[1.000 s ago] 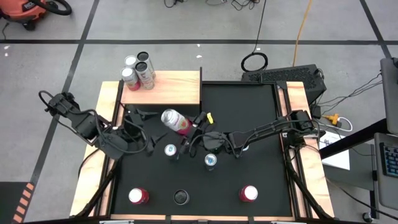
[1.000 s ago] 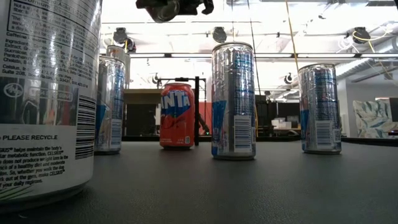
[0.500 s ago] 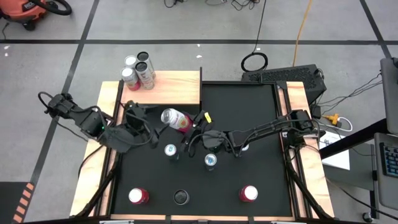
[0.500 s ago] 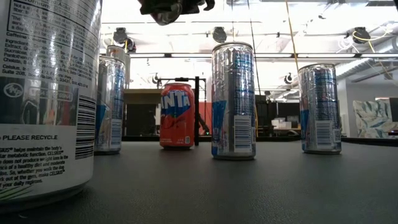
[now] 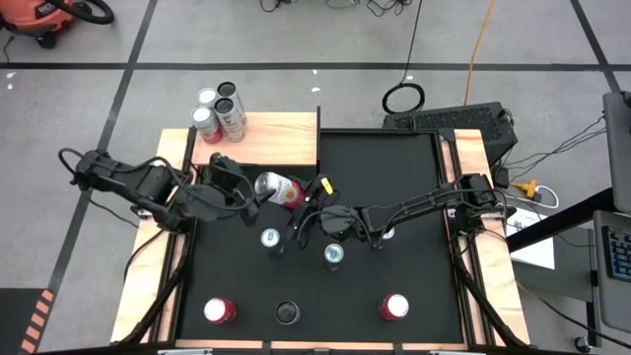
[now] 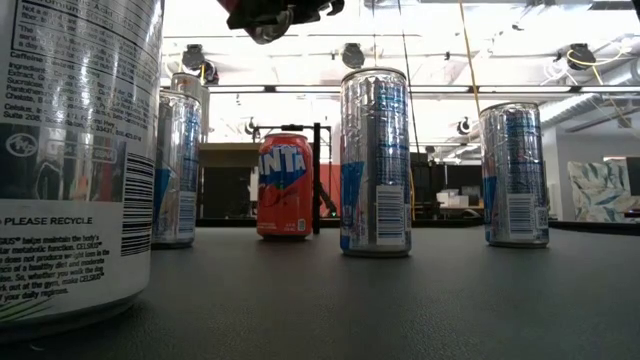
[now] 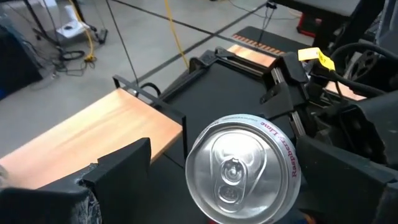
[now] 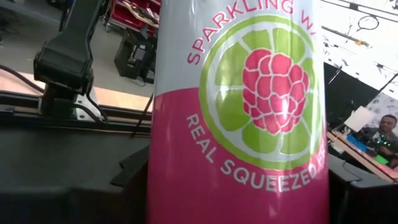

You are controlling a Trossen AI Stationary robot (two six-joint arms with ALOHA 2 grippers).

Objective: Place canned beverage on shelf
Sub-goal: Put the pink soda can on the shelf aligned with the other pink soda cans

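Since the earlier frame the left claw [image 5: 242,189], fingers apart, has advanced to just beside the lid of the raspberry sparkling water can [image 5: 279,189], which the right claw [image 5: 301,202] holds clamped and tilted above the counter [image 5: 394,168], just beside the wooden shelf [image 5: 271,140]

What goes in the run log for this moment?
right tool: holds raspberry sparkling-water can sideways in the air | left tool: open at can's top | shelf: four cans
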